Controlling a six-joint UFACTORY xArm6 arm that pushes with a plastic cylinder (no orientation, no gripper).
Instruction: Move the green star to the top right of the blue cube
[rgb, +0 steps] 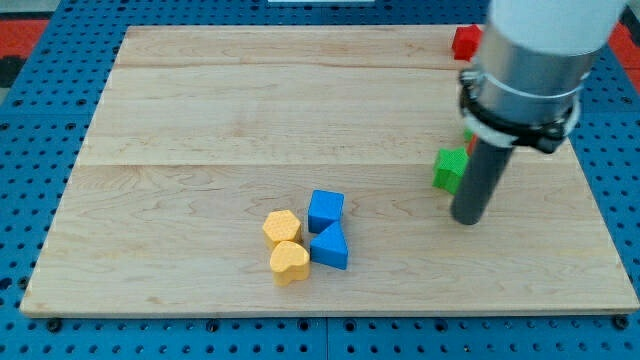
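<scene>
The green star (449, 167) lies on the wooden board at the view's right, partly hidden by my rod. My tip (468, 219) rests on the board just below and right of the star, close to it. The blue cube (325, 210) sits near the board's middle bottom, well to the left of the star and the tip.
A blue triangular block (330, 246) lies just below the blue cube. A yellow hexagon block (282, 227) and a yellow heart block (289, 262) lie to their left. A red block (464, 42) is at the top right. Another small red piece and green piece show beside the rod (468, 140).
</scene>
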